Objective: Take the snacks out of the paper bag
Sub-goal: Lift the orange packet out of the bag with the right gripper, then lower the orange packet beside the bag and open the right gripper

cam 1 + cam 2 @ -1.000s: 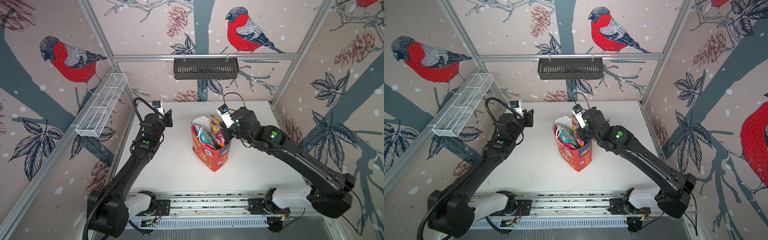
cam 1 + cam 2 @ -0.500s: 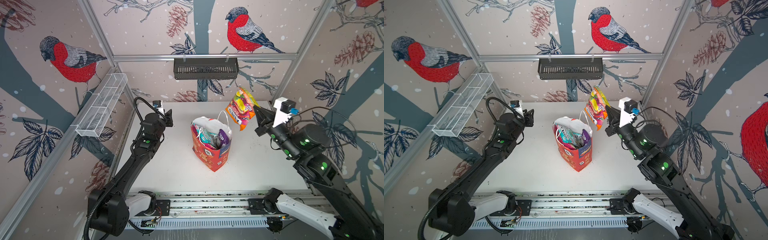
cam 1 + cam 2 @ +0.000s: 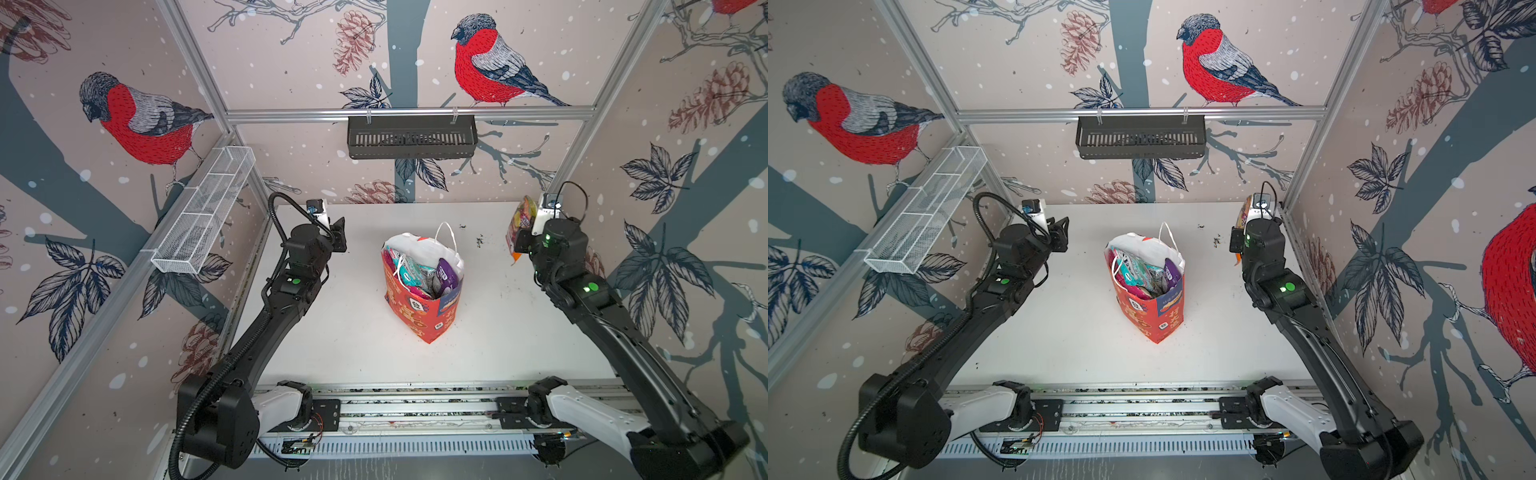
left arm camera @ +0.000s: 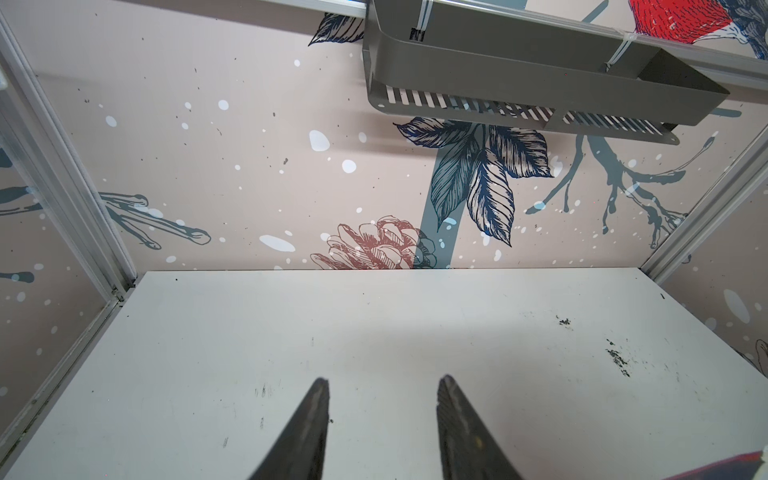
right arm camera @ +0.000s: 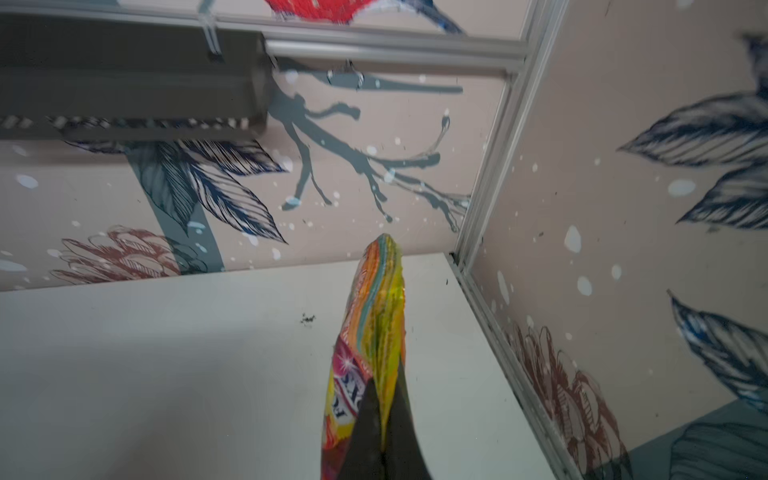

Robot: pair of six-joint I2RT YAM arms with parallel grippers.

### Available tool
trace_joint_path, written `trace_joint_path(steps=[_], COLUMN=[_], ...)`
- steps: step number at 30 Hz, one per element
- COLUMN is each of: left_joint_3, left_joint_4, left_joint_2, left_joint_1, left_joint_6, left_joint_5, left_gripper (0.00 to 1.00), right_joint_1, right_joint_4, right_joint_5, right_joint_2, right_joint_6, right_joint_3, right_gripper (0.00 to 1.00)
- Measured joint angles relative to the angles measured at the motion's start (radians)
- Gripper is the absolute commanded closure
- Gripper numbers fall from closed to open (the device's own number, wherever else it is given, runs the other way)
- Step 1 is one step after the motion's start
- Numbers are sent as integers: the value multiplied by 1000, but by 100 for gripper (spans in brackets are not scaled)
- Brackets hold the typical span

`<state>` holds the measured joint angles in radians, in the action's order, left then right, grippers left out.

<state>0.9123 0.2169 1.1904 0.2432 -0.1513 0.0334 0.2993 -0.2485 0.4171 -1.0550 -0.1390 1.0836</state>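
The bag (image 3: 419, 307) stands upright near the middle of the table (image 3: 519, 332), mouth open and handles up. The right gripper (image 5: 384, 399) has its jaws pinched tight on one end of an orange pack (image 5: 376, 299) and holds it in the air over the table's far right corner, clear of the surface and well apart from the bag; in both top views the pack (image 3: 517, 222) shows just beside the wrist. The left gripper (image 4: 383, 380) hovers over the far left part of the table, its jaws partly apart with nothing between them. Inside the bag a teal pack (image 3: 411, 272), a purple pack (image 3: 446, 272) and a pink pack (image 3: 388, 257) stick up above the rim; whether more lie beneath them cannot be told. No snack lies on the table. By my reading the task is in its early part: one pack is out but not yet set down, and at least three are left to take out.
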Motion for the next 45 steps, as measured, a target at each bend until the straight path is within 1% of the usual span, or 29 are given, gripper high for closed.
trace_joint_path(steps=[2,6,8,13,16,18,21,27,32,38,42,45], left_joint_3=[0,4,6,14,21,27,39,112,203,267,274,284], left_joint_4=[0,-8,-15,-26,-29,-34,-47,-110,-187,-266,-301,-319], left_joint_2=[0,-3,-3,12,22,28,36,64,78,79,84,100], left_joint_1=[0,0,0,1,3,6,11,27,29,34,34,35], left_joint_6=[2,5,6,6,6,7,19,47,75,100,107,107], left_joint_5=[-7,-12,-15,-35,-53,-56,-58,-59,-72,-88,-99,-109], left_gripper=[56,56,56,56,56,55,56,61,62,64,65,66], right_joint_1=[-76,-156,-171,-176,-178,-183,-207,-254,-255,-256,-256,-257], right_joint_4=[19,69,104,200,276,310,340,348,315,280,271,249], right_joint_5=[-116,-327,-431,-639,-730,-766,-782,-764,-698,-612,-564,-539], right_joint_2=[-49,-157,-211,-310,-326,-335,-353,-412,-420,-422,-441,-457], right_joint_6=[-48,-121,-154,-232,-267,-288,-309,-309,-302,-279,-272,-253], right_joint_3=[-45,-101,-112,-125,-167,-194,-229,-275,-306,-322,-323,-323], right_gripper=[99,100,99,99,99,99,99,97,92,91,85,75])
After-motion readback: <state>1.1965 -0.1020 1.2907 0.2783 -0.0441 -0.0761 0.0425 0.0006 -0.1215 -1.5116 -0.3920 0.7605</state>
